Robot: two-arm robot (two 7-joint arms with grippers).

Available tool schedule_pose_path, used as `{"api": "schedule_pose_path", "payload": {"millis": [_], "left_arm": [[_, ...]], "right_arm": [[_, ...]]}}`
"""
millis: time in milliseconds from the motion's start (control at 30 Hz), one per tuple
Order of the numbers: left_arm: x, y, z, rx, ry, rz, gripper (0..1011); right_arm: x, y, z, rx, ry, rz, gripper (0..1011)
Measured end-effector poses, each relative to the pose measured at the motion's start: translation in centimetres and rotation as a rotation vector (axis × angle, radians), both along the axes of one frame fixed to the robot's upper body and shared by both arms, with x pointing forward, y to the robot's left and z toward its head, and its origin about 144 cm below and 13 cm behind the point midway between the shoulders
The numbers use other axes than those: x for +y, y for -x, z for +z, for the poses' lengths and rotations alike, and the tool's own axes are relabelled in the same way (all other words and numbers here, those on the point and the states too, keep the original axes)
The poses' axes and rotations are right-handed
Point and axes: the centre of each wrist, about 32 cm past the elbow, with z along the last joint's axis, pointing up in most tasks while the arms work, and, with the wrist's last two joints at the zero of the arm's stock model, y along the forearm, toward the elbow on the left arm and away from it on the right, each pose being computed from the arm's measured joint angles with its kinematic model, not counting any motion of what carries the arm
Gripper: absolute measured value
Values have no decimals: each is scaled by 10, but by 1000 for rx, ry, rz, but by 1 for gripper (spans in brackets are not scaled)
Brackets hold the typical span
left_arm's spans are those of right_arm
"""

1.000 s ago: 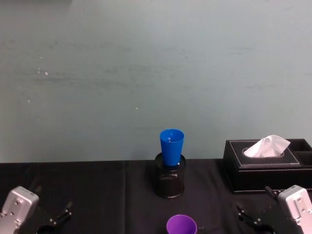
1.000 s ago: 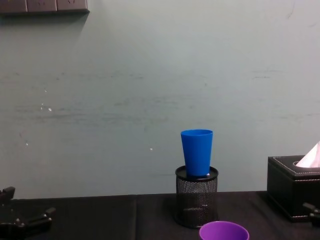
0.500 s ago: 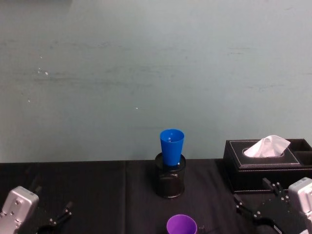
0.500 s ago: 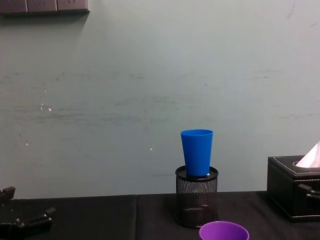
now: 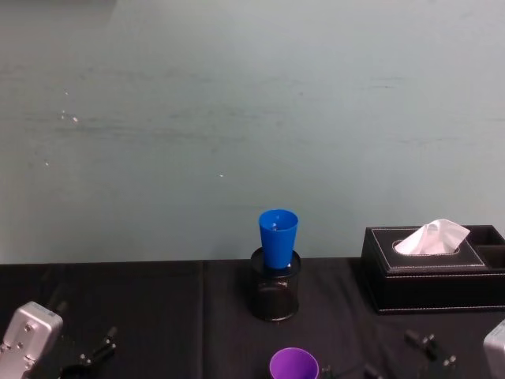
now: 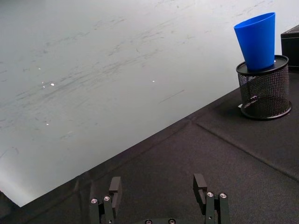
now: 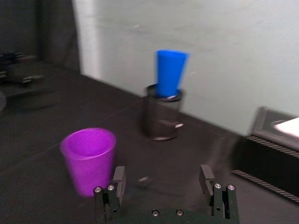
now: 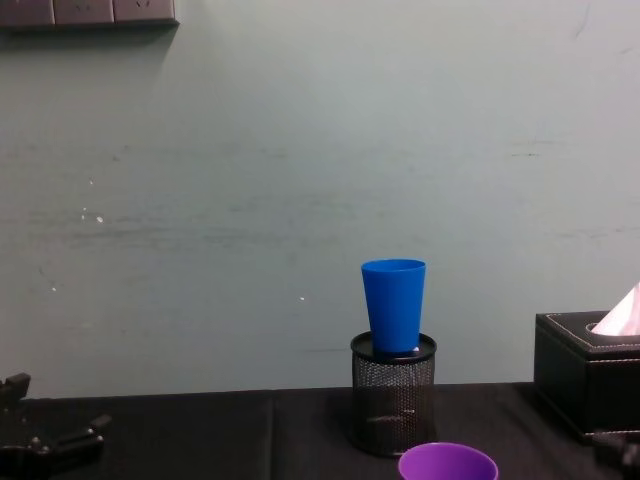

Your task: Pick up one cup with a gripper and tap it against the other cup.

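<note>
— In front of the mesh pen holder [image 7: 161,119], how do the fingers [image 7: 117,179] of the right gripper [image 7: 161,186] stand?
— Spread apart, holding nothing; the purple cup [image 7: 88,158] stands upright near one finger, untouched.
— And the blue cup [image 7: 170,72]?
— Upright in the holder's mouth. The left gripper [image 6: 158,191] sits well left of the holder, fingers apart, empty.

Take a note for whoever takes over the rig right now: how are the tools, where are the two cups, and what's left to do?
Left tool: open, empty, low over the table's left side.
Right tool: open, empty, beside the purple cup, not touching it.
Purple cup: upright on the table, near the front.
Blue cup: upright, seated in the mesh pen holder farther back.
Done: nothing gripped yet.
Left: grasp the purple cup, lift it, tap it against the blue cup.
</note>
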Motion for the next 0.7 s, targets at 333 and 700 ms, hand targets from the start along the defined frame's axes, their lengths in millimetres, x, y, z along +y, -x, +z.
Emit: {"api": "schedule_pose_path", "payload": {"millis": [333,700], "left_arm": [[0,0,0,0,0,0,1000],[0,0,0,0,0,0,1000]], "right_arm": [[14,2,-13,89,-19,146,1000],[27,-15,-28,135,-47,205,1000]]}}
